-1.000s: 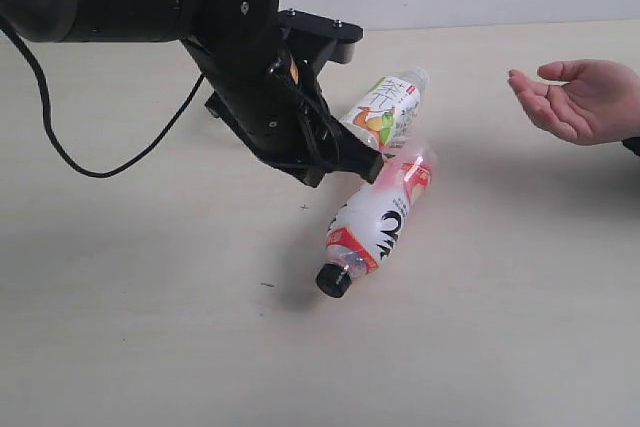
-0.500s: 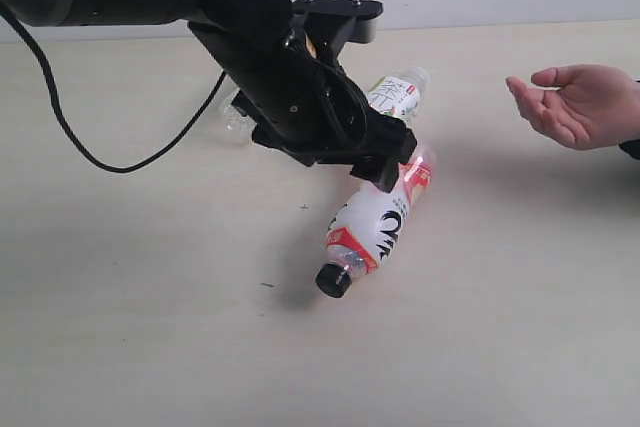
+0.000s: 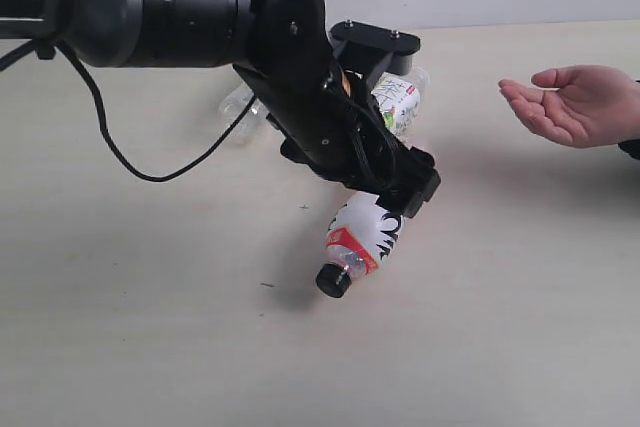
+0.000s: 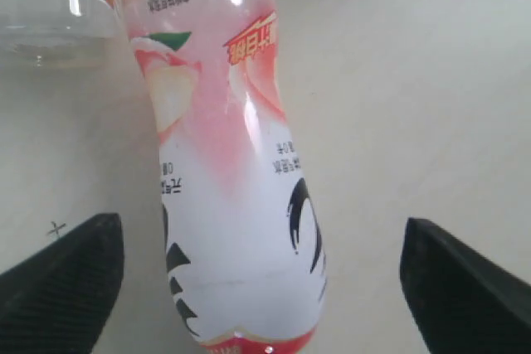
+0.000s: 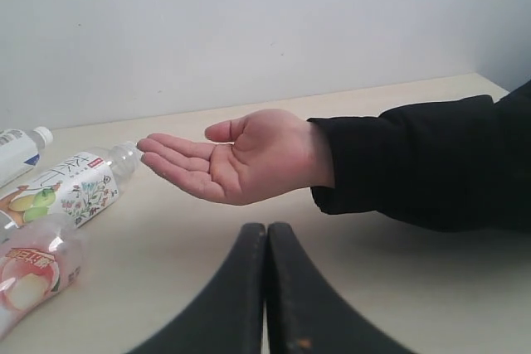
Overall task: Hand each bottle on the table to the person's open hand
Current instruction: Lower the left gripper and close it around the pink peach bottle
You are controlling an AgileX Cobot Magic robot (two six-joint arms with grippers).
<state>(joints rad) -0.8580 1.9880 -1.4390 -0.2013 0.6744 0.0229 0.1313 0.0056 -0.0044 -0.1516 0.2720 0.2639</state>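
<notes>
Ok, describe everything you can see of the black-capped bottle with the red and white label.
The clear plastic black-capped bottle lies on its side on the pale beige table. Its wrap is white with black strokes, a red band by the neck and pink peach art toward the base. The open left tool straddles it, fingers not touching.

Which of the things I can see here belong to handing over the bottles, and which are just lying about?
Part of the job: red-white label bottle, fruit-label bottle, green-blue label bottle, the person's open hand, the open left gripper.

Just lying about: nothing loose; only the arm's black cable and dark specks on the table.
</notes>
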